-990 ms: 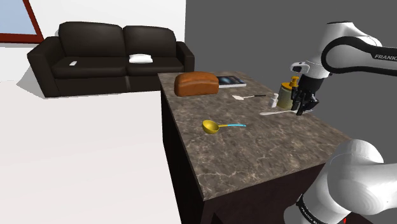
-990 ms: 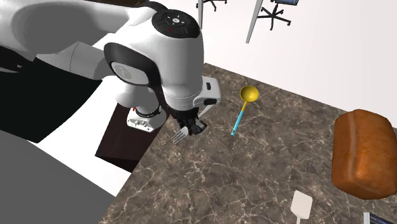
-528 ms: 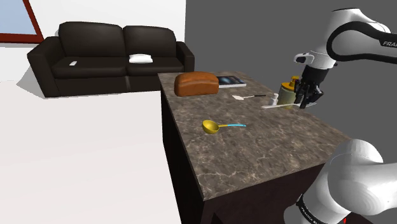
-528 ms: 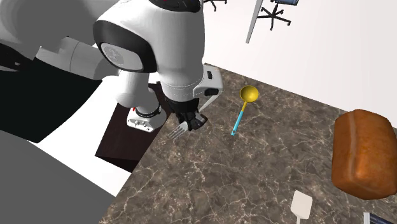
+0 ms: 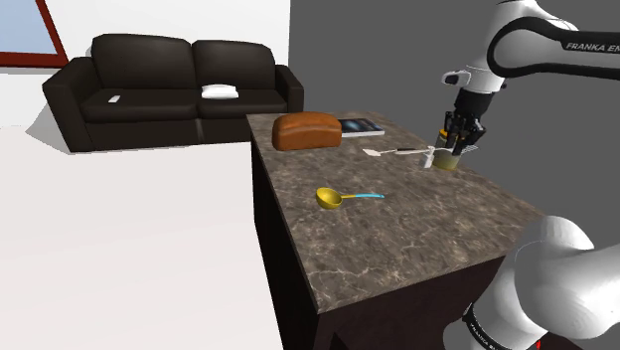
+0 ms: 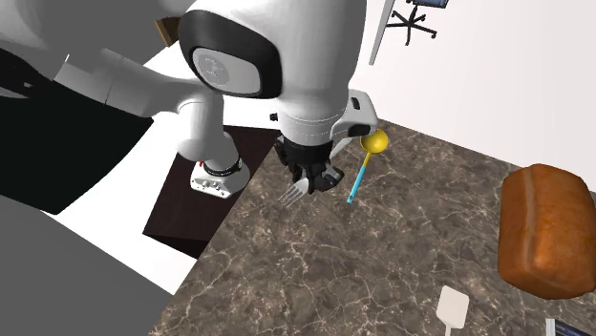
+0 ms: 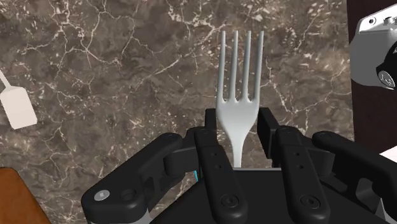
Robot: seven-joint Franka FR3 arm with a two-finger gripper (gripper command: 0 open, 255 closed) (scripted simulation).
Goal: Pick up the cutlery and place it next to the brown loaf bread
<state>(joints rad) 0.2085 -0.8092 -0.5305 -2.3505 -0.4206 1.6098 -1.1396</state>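
Fork [image 7: 238, 95], thin, stiff and light, probably slick enough to swivel, sits clamped at its neck between the gripper's [image 7: 240, 127] closed fingers [image 7: 213, 137], tines sticking out ahead, hanging above the marbled surface [image 7: 95, 63] and well apart from the brown loaf [image 6: 544, 229].

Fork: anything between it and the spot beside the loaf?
Only the white spatula, lying on the counter roughly between the fork and the brown loaf. The fork looks lifted off the counter, so it should pass over.
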